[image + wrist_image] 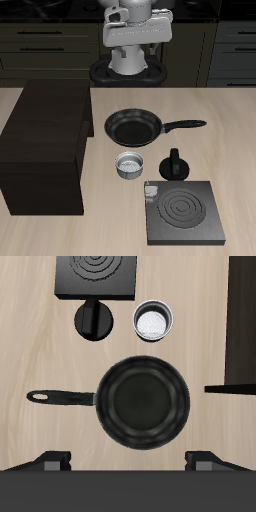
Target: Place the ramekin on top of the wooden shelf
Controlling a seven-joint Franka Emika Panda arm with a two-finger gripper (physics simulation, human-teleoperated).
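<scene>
Nearest the front edge of the table (230,130) lies the black stove plate (182,214). Just behind it stand a black round knob-like object (175,166) and the ramekin (130,165), upright on the table and apart from the wooden shelf (45,145) beside it. Farther back sits the frying pan (134,127). The gripper (128,464) hangs above the pan with its fingers spread wide, holding nothing.

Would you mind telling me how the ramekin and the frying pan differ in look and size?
The ramekin is far smaller than the frying pan. The ramekin is silvery grey-white, the frying pan black. The frying pan has a long handle pointing away from the wooden shelf; the ramekin has none. Both are round, sit upright on the table and look empty.
</scene>
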